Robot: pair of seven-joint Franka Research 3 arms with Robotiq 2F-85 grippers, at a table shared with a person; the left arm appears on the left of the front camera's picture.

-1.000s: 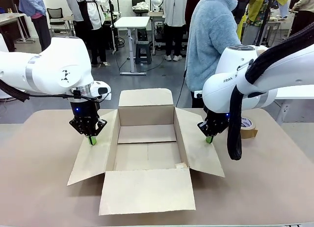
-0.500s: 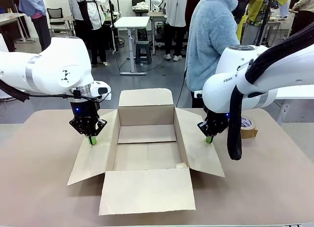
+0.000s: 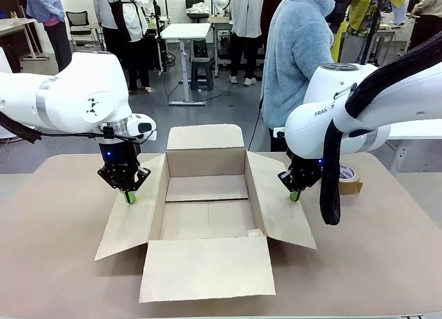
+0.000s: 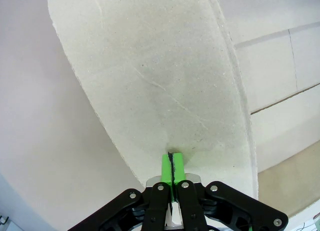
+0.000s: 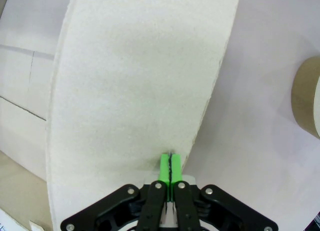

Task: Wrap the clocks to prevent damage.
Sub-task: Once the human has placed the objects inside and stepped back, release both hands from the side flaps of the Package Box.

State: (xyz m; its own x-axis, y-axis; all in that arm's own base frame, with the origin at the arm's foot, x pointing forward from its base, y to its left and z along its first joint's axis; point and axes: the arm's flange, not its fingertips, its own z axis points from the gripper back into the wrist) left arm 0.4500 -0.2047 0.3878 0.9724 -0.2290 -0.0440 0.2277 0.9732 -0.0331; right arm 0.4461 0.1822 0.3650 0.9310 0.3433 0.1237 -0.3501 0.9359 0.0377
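The clocks are out of view. An open cardboard box [image 3: 206,162] stands mid-table with all its flaps folded outward, and its inside shows bare cardboard. My left gripper [image 3: 128,196] points down, shut, its green tips touching the box's left flap [image 3: 131,222]. In the left wrist view the left gripper [image 4: 171,163] has its pads pressed together against that flap [image 4: 160,81]. My right gripper [image 3: 295,195] is shut too, tips on the right flap [image 3: 280,215]. The right wrist view shows the right gripper [image 5: 170,163] near the edge of this flap [image 5: 135,81].
A brown tape roll [image 3: 349,179] lies on the table right of the right gripper, and its edge shows as the tape roll [image 5: 306,98] in the right wrist view. A person in a light blue fleece [image 3: 297,50] stands at the far side. The front flap [image 3: 207,267] lies toward me.
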